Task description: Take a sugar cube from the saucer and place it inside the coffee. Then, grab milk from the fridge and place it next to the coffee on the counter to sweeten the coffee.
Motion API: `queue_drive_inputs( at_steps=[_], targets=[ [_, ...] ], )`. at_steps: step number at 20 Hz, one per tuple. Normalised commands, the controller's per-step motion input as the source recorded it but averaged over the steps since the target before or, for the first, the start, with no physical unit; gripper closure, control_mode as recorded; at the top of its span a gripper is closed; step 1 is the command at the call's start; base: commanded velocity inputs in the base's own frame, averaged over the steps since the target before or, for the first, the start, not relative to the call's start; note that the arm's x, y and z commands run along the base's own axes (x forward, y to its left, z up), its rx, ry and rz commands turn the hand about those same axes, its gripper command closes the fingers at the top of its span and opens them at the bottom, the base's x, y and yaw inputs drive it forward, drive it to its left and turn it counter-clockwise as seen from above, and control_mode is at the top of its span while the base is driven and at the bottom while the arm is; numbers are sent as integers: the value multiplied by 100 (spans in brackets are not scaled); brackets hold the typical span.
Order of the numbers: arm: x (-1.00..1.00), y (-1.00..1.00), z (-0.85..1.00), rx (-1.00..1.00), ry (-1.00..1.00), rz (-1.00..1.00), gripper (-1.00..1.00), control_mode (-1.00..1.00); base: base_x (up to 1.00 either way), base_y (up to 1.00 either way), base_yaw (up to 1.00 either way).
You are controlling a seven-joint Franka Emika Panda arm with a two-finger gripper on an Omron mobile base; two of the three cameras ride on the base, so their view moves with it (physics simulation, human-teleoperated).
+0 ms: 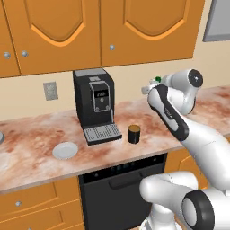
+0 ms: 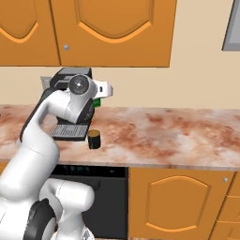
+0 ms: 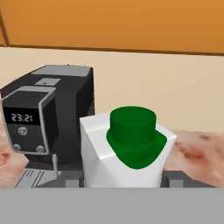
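Milk (image 3: pixel 127 151) is held in the pincer (image 3: pixel 124 177), carried above the table (image 1: pixel 40 130) right of the coffee (image 1: pixel 133 134). Saucer (image 1: pixel 65 150) appears bare, suggesting sugar delivered. Setting the carton down beside the cup remains.

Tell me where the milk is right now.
The milk sits between the gripper fingers in the hand view, held above the counter, right of the coffee machine.

White, green-capped milk (image 3: pixel 127 153) held upright above the counter (image 1: pixel 40 130); dark coffee (image 1: pixel 133 134) beside white saucer (image 1: pixel 65 150).
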Motion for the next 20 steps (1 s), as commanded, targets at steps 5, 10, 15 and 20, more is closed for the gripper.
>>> queue_drive_inputs(
  at_steps=[5,10,15,20],
  targets=[
    [76,-14,-39,6,-4,5,100,-100,0,0,0],
    [54,-31,-55,2,0,21,100,-100,0,0,0],
    [47,-52,-36,4,0,39,100,-100,0,0,0],
    [42,-58,-41,0,0,28,100,-100,0,0,0]
  ],
)
